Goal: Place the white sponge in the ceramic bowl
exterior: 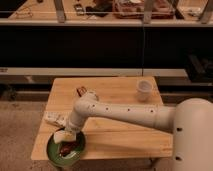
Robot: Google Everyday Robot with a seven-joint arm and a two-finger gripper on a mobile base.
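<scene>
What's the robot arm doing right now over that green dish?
Gripper low over the wide green glossy ceramic bowl. Small off-white sponge at its tip, above the bowl. Dark brown item already inside.

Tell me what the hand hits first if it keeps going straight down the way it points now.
The hand points down over the ceramic bowl at the table's front left corner. Going straight on, it would likely first meet the white sponge, though depth is hard to judge from this view.

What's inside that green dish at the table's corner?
In the ceramic bowl lies a reddish-brown item. The end effector hangs over the bowl's upper part, with the white sponge at its tip.
</scene>
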